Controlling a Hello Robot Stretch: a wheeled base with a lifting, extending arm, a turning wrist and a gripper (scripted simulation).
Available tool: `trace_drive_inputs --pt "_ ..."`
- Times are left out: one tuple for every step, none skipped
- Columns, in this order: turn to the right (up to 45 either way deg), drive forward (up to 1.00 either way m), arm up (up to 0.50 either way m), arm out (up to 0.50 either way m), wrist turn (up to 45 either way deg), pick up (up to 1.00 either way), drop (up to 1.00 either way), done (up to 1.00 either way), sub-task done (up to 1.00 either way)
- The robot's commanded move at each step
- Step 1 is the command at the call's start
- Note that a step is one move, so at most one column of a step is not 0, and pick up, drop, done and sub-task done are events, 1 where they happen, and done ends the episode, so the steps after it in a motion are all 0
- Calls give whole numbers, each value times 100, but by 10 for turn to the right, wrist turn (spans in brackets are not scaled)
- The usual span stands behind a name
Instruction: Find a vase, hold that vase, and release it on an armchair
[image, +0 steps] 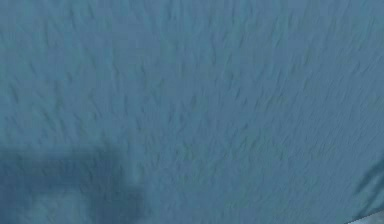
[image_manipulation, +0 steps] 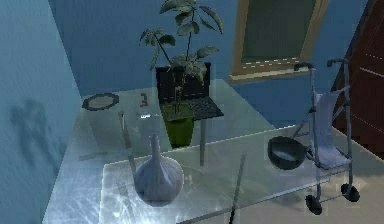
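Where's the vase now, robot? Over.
Blue-grey, round-bellied, thin-necked vase upright on clear glass table. Leafy plant in green pot just beyond it. Plain blue wall ahead.

Bench (image_manipulation: 95, 150) top was clear, glossy glass. Vase (image_manipulation: 158, 180) looked smooth, glazed. Wall (image: 190, 100) showed rough matt texture. Window frame (image_manipulation: 268, 71) looked wooden.

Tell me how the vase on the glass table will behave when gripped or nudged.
The vase has a wide round base and thin neck, so it probably stands steady against a light push. Its smooth, glossy look suggests a hard, breakable, perhaps slippery surface. On the glass table it may slide rather than tip.
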Motion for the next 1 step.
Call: trace_drive_inputs --pt "0 0 38 0 0 0 0 0 0"
